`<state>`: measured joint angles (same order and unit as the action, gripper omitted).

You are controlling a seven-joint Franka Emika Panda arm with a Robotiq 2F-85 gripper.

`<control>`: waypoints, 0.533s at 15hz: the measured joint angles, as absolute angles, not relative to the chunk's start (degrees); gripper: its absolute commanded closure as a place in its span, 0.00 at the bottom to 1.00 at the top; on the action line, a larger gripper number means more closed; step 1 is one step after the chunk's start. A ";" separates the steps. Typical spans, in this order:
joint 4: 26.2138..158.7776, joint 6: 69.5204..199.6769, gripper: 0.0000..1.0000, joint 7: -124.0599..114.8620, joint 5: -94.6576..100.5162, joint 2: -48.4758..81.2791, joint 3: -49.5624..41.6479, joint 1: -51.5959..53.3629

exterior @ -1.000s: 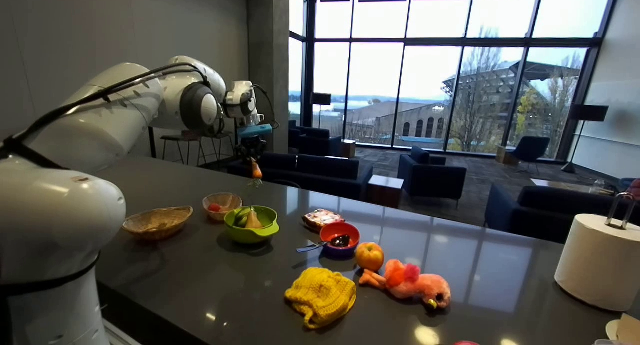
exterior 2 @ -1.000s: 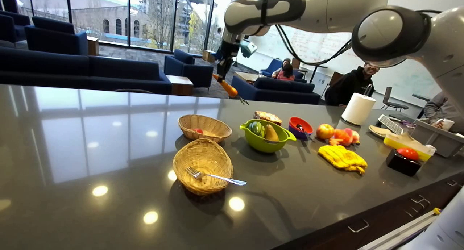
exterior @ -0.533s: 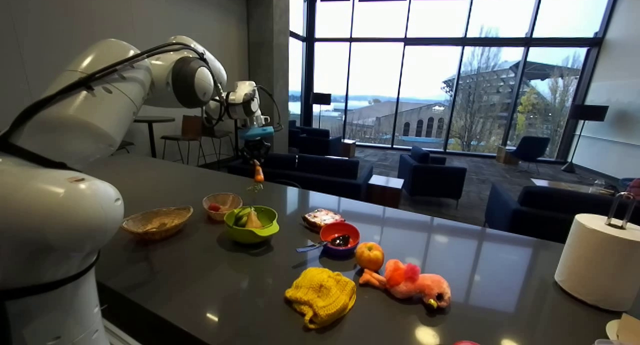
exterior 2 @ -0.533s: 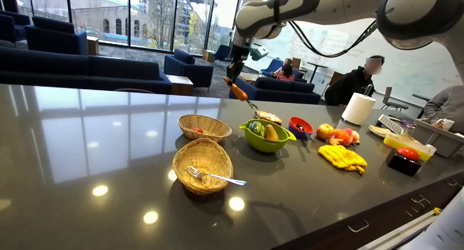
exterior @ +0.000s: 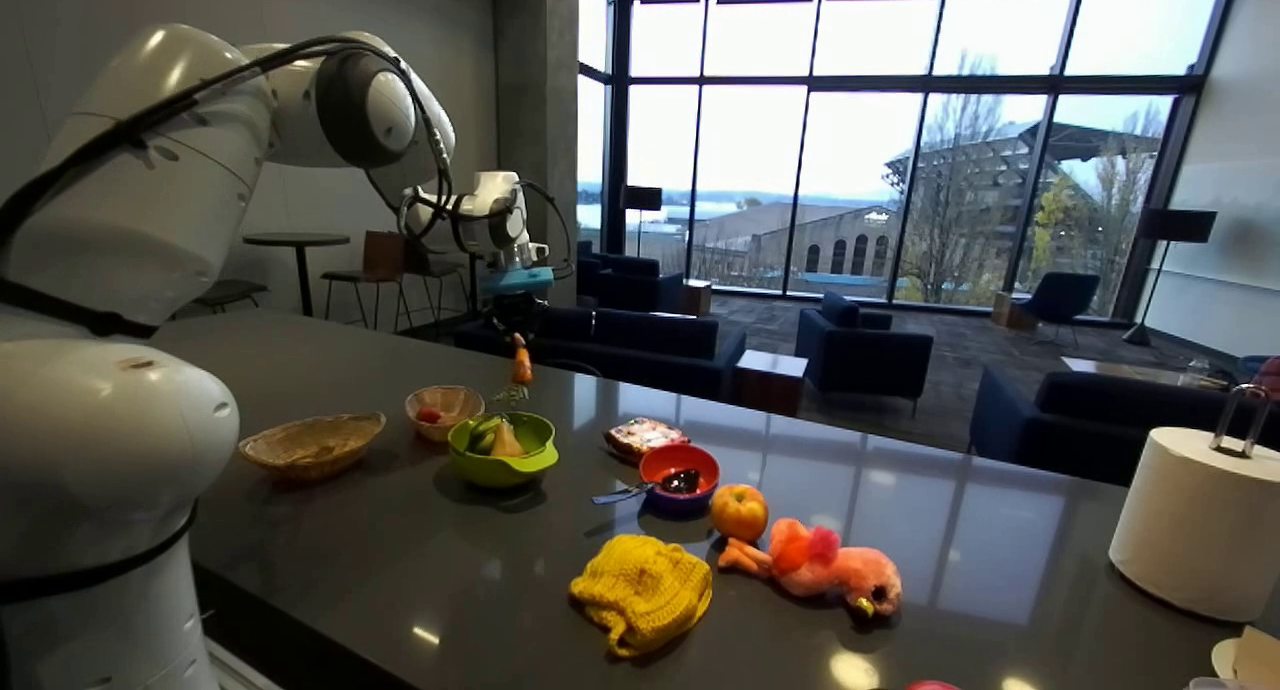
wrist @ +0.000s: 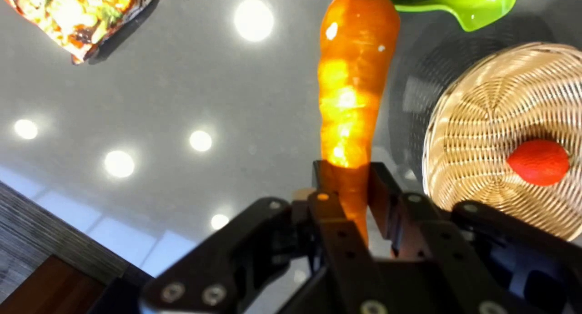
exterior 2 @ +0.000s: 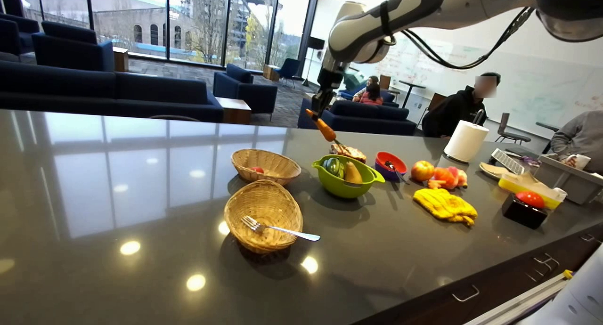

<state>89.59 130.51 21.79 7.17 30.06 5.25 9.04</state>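
Carrot [wrist: 357, 77] held by its thin end, suspended above the counter [wrist: 159, 91].
Your gripper [wrist: 347, 171] has its jaws narrowed onto it, on the far side of the green bowl [exterior 2: 341, 188], leafy end lowest. Expect a light, stiff, possibly slippery body; the thicker middle should give surer purchase. The gripped tip is partly hidden; the wrist view crops the leafy end.

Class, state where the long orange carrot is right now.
The long orange carrot is right of centre in the wrist view, clamped in midair by the black two-fingered gripper, left of the tan woven basket.
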 measured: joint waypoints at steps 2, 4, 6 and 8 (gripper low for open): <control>95.21 133.10 0.94 21.80 6.53 27.12 5.60 7.62; 101.14 135.94 0.94 21.86 5.52 23.99 5.94 6.26; 107.01 138.95 0.94 22.06 4.06 20.96 6.37 5.00; 111.70 141.43 0.49 22.25 2.52 18.52 6.74 4.15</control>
<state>111.70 141.43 22.25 2.52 18.52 6.74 4.15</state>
